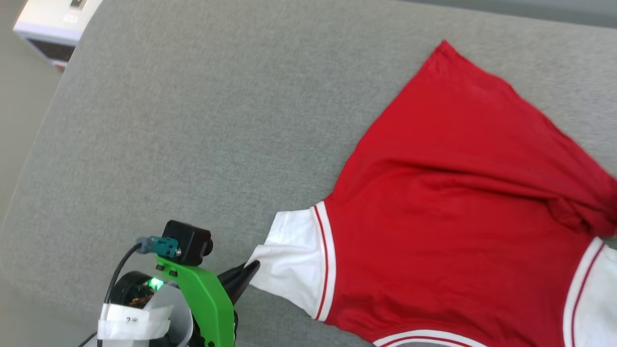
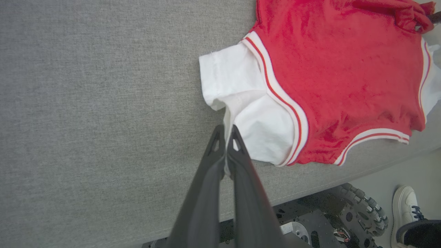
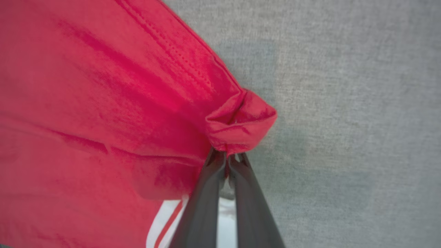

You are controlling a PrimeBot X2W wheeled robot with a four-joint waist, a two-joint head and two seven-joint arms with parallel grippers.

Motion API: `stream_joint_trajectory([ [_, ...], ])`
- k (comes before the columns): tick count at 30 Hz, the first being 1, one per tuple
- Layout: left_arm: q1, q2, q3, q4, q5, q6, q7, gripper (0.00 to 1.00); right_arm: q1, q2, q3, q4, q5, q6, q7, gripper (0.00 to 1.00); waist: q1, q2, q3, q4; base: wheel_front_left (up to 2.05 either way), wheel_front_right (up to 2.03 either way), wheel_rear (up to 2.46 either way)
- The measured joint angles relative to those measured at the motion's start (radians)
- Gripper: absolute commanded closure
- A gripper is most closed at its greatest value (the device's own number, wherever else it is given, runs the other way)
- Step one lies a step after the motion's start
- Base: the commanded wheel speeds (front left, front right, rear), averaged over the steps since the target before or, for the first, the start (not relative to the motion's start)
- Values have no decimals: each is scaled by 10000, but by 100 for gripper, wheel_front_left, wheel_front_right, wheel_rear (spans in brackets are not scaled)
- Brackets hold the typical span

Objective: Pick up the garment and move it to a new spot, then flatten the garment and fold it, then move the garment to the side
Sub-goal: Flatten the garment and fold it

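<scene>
The garment (image 1: pixel 448 193), a red T-shirt with white sleeves and striped trim, lies spread on the grey cushion (image 1: pixel 202 120), plain red side up, at the right of the head view. My left gripper (image 1: pixel 248 272) is shut on the edge of its left white sleeve (image 1: pixel 294 260); the left wrist view shows white cloth (image 2: pixel 251 113) pinched between the fingertips of that gripper (image 2: pixel 226 132). In the right wrist view my right gripper (image 3: pixel 227 158) is shut on a bunched corner of red fabric (image 3: pixel 241 120), lifted a little off the cushion.
The cushion's front edge (image 2: pixel 310 193) runs close below the shirt, with the robot's base and wheel (image 2: pixel 361 210) beneath it. A person's white shoe (image 2: pixel 406 210) stands on the floor beside the base. A white box (image 1: pixel 53 24) sits off the cushion's far left corner.
</scene>
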Motion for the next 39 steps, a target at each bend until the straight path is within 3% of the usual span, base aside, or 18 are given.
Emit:
stream_joint_trajectory([
  [16,514,-121,-61,280,-128,196,-268,100,3687,869,-702,-2048,364,0,-86,100,0,0,-1499,-981,0,0,0],
  [26,658,-148,-178,372,-186,222,-349,100,4424,871,-430,-2263,261,0,-163,100,0,-1,-1711,-1234,0,0,0],
  [27,657,-150,-182,374,-186,222,-349,100,4425,867,-397,-2261,270,0,-163,76,-1,0,-1707,-1236,0,0,0],
  [28,656,-150,-188,374,-188,222,-349,100,4428,840,-286,-2284,311,0,-163,31,0,0,-1701,-1238,0,0,0],
  [29,654,-150,-188,376,-188,221,-349,100,4430,815,-180,-2324,359,0,-125,0,0,0,-1699,-1238,0,0,0],
  [39,629,-125,-186,100,-138,203,-451,100,3938,-203,667,-4103,966,-2,598,0,0,0,-1593,-1054,0,0,0],
])
